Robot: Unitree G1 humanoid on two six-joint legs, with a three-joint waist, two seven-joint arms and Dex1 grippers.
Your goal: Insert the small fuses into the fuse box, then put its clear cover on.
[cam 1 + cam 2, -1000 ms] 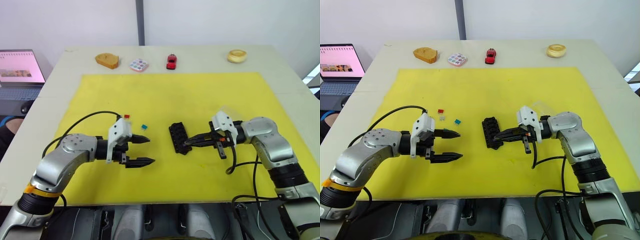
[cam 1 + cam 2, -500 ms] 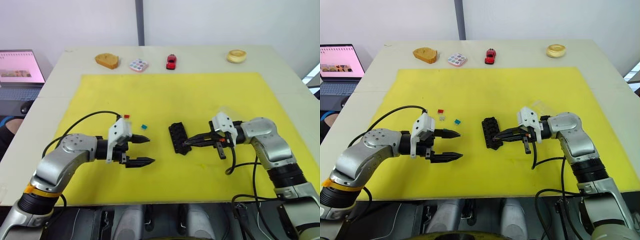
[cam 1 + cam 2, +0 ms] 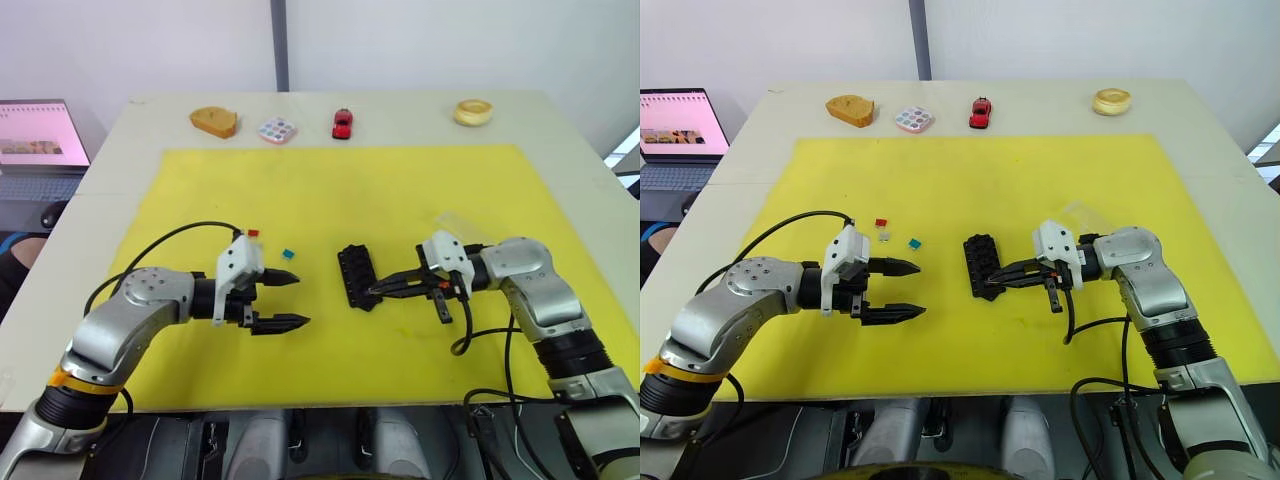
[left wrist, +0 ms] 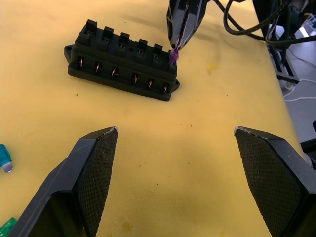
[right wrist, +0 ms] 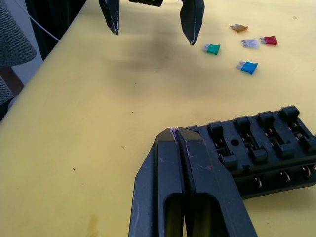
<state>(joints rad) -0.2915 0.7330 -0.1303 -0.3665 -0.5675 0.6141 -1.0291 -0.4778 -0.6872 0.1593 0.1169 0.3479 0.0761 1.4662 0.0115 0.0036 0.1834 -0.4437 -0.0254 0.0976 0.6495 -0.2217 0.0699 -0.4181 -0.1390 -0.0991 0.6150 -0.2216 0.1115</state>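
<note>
The black fuse box [image 3: 358, 275] lies mid-mat. My right gripper [image 3: 372, 291] is shut on a purple fuse [image 4: 173, 56], its tip touching the box's near end slot. My left gripper [image 3: 298, 301] hovers open to the left of the box, nothing between its fingers. Loose small fuses lie beyond the left gripper: red [image 3: 880, 223], grey [image 3: 885, 236] and teal [image 3: 914, 243], with green [image 5: 213, 48] and orange [image 5: 239, 28] in the right wrist view. The clear cover [image 3: 1078, 211] lies just behind my right wrist.
A yellow mat [image 3: 400, 190] covers the table. Along the far edge stand a brown block [image 3: 214, 122], a squarish dotted tray [image 3: 277, 130], a red toy car [image 3: 343, 123] and a pale ring [image 3: 473, 111]. A laptop [image 3: 35, 132] sits off the table's left.
My right wrist has dropped slightly toward the near side while its tip stays at the fuse box's near end. The left arm has not moved.
</note>
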